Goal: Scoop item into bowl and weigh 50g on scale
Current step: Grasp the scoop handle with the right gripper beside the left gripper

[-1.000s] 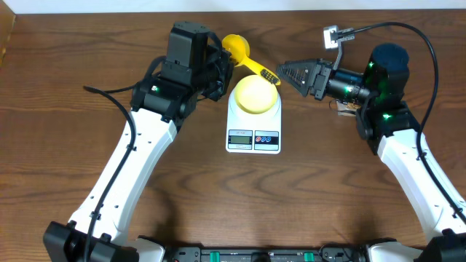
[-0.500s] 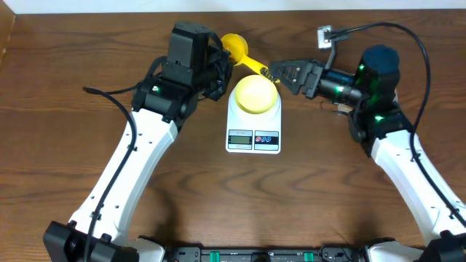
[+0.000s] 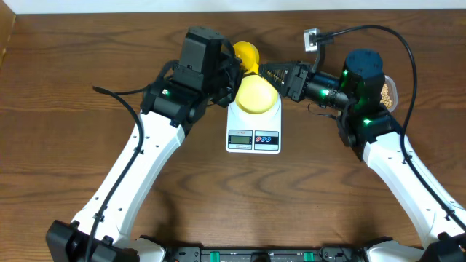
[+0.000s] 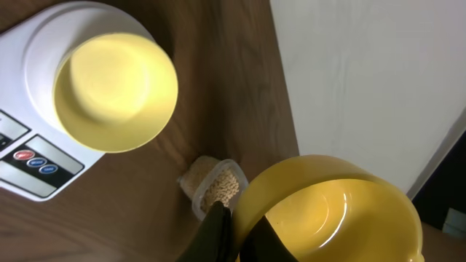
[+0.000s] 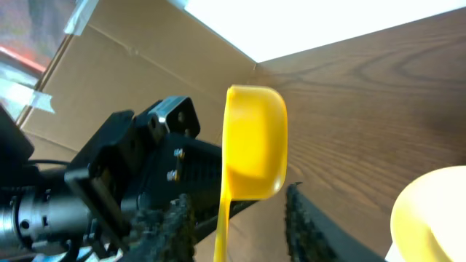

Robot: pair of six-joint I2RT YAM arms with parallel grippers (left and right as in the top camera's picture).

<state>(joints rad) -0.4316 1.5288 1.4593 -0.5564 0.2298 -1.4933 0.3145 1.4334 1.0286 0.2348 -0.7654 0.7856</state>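
Since the earlier frames the left arm has shifted right and carried the scoop point(image 3: 246, 54) with it. The right arm has swung left until its tool reaches the scoop handle. The clear tub point(image 3: 391, 91) has also come into view beyond the right arm.

**Left arm.** The arm reaches forward and inward across the worktop point(image 3: 73, 145). The left tool point(image 4: 239, 234) is closed, and by the left wrist view it pinches the scoop at the rim of its cup. The scoop is held off the worktop just behind the scale. Its cup is empty.

**Centre.** The scale point(image 3: 253, 138) stands on the worktop between the arms. The bowl point(image 3: 255, 94) sits upright on its platform. The left wrist view shows the bowl empty. The display cannot be read.

**Right arm.** The arm is extended leftward, roughly level, with its wrist pointing at the scoop. The right tool point(image 3: 273, 73) straddles the scoop handle. In the right wrist view the fingers stand apart, with a gap on each side of the handle, so no grip is made.

**Far right.** The beans point(image 4: 218, 188) all lie in the tub, well apart from the bowl.

**Progress.** Judged from these views, the task is at an early stage: the bowl is placed on the scale and the scoop is being passed between tools. Scooping, filling and weighing remain.
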